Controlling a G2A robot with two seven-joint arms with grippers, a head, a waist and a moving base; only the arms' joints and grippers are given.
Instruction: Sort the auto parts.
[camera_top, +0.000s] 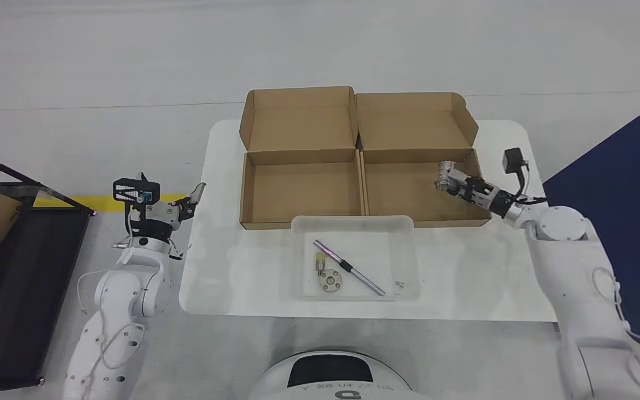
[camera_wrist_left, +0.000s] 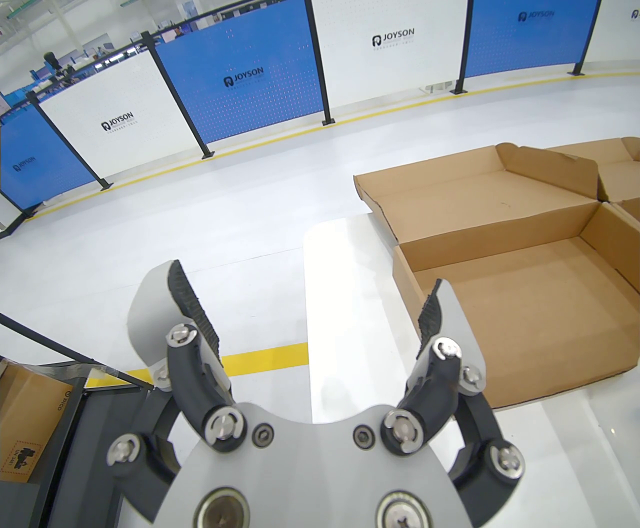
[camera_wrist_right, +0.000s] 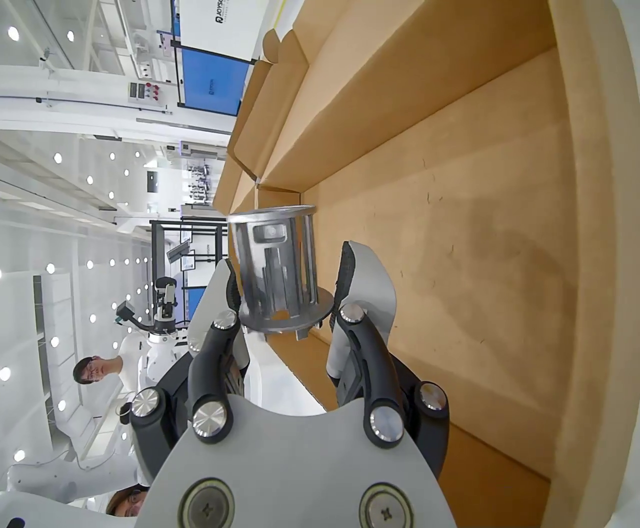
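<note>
Okay, top view: white table (camera_top: 230, 260) holds two open cardboard boxes side by side, left box (camera_top: 300, 192) and right box (camera_top: 410, 195), lids folded back; clear tray (camera_top: 400, 225) sits just in front of them, near the seam between the two; inside the tray a long thin rod (camera_top: 348, 267) lies diagonally, a round disc part (camera_top: 330, 282) just beside its near side, a few small bits (camera_top: 400, 285) toward the tray's right corner; left gripper (camera_top: 190, 198) hangs off the table's left edge, level with the left box, apart from it; right gripper (camera_top: 442, 178) is inside the right box, toward its right side, with something metallic at its tip, probably the cylinder part, too small to tell from up here.

Left wrist view: left gripper (camera_wrist_left: 306, 275) spread wide, nothing between its pads (camera_wrist_left: 197, 310); table edge (camera_wrist_left: 340, 300) below it, left box (camera_wrist_left: 525, 300) off to one side, bare inside.

Right wrist view: right gripper (camera_wrist_right: 289, 257) closed partway on a slotted metal cylinder part (camera_wrist_right: 272, 265), fingers (camera_wrist_right: 367, 280) pinching at its flanged base; open end points away from the wrist; right box floor (camera_wrist_right: 475, 250) lies alongside; cannot tell whether the part touches the cardboard.
</note>
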